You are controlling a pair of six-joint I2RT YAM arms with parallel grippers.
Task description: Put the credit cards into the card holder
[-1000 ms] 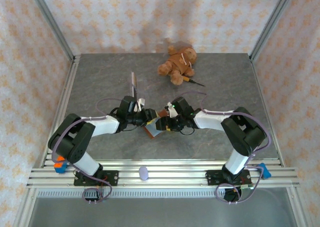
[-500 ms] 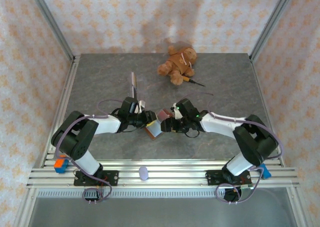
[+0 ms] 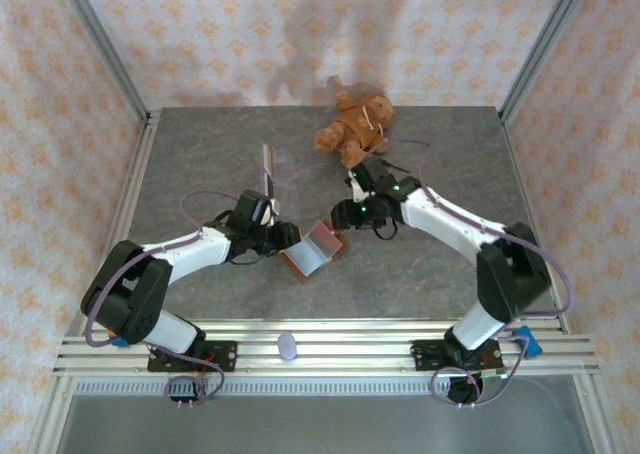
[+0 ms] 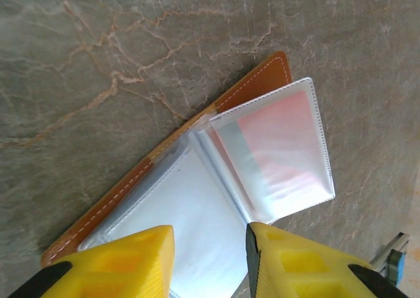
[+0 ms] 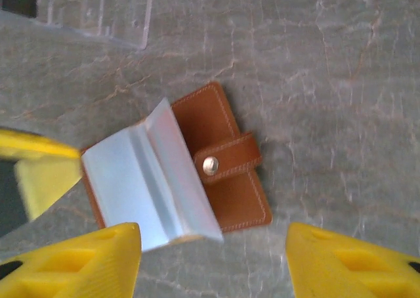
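The brown leather card holder [image 3: 318, 251] lies open on the table with its clear sleeves fanned up. In the left wrist view a reddish credit card [image 4: 282, 134] sits inside one clear sleeve, next to the brown cover [image 4: 252, 88]. My left gripper [image 3: 283, 236] is at the holder's left edge. Its yellow jaws [image 4: 210, 235] stand apart over a clear sleeve, pinching nothing that I can see. My right gripper [image 3: 345, 214] hovers beyond the holder, toward the teddy bear. It is open and empty [image 5: 211, 245] above the snap strap [image 5: 226, 159].
A brown teddy bear [image 3: 355, 129] lies at the back centre with a small dark tool [image 3: 387, 162] beside it. A clear stand [image 3: 267, 169] rises left of the holder, also visible from the right wrist [image 5: 98, 16]. A small lilac object [image 3: 288, 346] rests on the front rail.
My right gripper has drawn back from the holder toward the teddy bear, empty. A clear sleeve now stands up. My left gripper stays at the holder's edge.
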